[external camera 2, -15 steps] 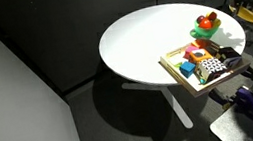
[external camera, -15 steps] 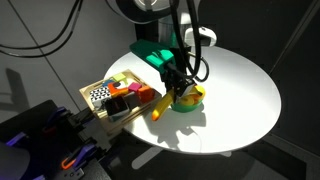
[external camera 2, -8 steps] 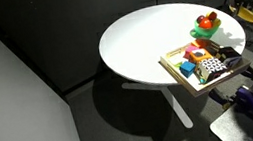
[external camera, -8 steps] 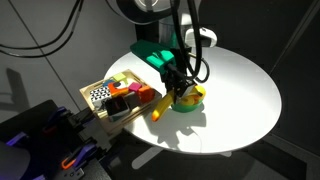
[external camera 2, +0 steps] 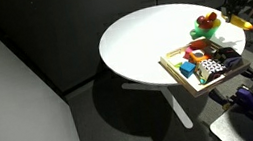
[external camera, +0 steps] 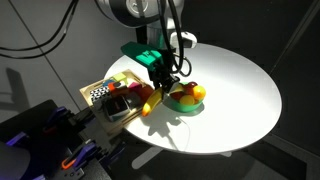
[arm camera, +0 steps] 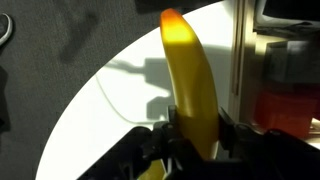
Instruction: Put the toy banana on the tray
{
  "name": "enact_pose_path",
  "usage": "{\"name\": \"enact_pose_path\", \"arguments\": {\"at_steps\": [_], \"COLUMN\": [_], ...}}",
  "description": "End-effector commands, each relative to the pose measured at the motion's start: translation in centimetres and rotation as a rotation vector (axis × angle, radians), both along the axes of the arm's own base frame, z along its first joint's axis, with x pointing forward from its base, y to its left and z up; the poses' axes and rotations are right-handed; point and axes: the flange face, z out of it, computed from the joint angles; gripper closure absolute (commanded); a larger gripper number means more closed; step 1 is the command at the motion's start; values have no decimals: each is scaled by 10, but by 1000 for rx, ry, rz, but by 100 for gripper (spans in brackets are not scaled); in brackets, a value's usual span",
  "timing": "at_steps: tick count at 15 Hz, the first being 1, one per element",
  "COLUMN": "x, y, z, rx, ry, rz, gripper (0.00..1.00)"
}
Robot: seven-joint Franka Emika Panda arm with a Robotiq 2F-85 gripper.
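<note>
My gripper is shut on the yellow toy banana, which hangs tilted from the fingers above the white round table, right beside the tray's near corner. The wooden tray holds several colourful toys at the table's edge. In an exterior view the banana shows under the gripper, behind the tray. In the wrist view the banana stands between the two fingers, with the tray's edge at the right.
A green bowl with toy fruit sits on the white table just beyond the banana; it also shows in an exterior view. Dark equipment stands below the tray side.
The gripper has lifted the banana out of the green bowl and carried it toward the tray.
</note>
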Motion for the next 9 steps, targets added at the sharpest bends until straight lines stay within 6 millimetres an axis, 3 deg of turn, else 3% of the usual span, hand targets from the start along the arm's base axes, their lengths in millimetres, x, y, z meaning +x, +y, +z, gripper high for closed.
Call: {"name": "enact_pose_path", "arguments": {"at_steps": [1,9], "x": [-6,-13], "y": [32,98], "z": [-1,-21], "rx": [-12,-42], "ry": [15,68], "rz": [76,278], "gripper": [85,85]}}
